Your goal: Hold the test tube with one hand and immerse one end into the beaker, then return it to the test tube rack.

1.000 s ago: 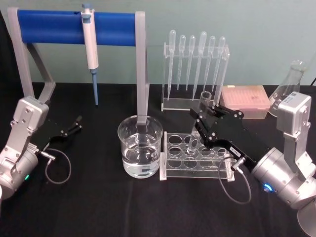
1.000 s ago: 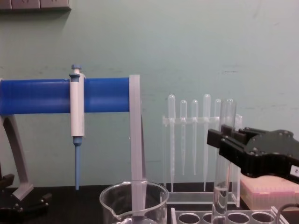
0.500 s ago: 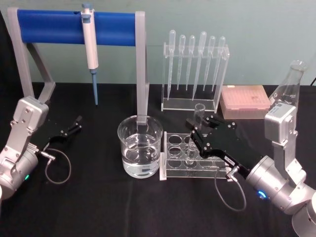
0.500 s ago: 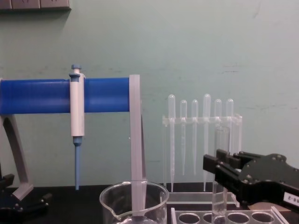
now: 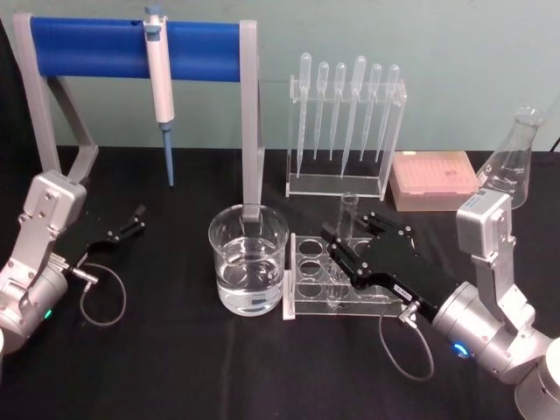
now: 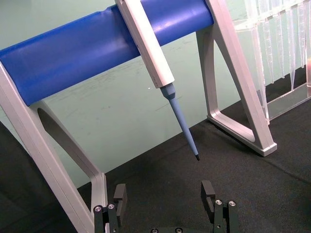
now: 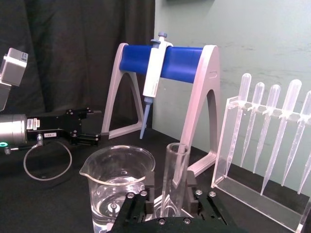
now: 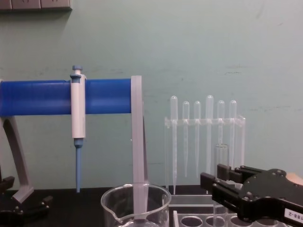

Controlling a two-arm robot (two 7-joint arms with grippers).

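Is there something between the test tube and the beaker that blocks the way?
Nothing visible blocks it. The test tube, just released by the right pincer, stands in the rack right beside the beaker; only the rack's own wall separates them.

Clear glossy glass test tube (image 7: 174, 177) and beaker (image 5: 248, 259), a transparent plastic rack (image 5: 302, 282), matt black cloth table (image 5: 175, 359).

left gripper (image 6: 165, 199): bottom centre, jaws spread apart, nothing between them
stand (image 6: 92, 46): blue bar across top, grey legs at left and right
pipettor (image 6: 155, 63): hangs tilted off the bar, blue tip mid-frame
pipettes (image 6: 277, 34): upper right
counter (image 6: 272, 194): black
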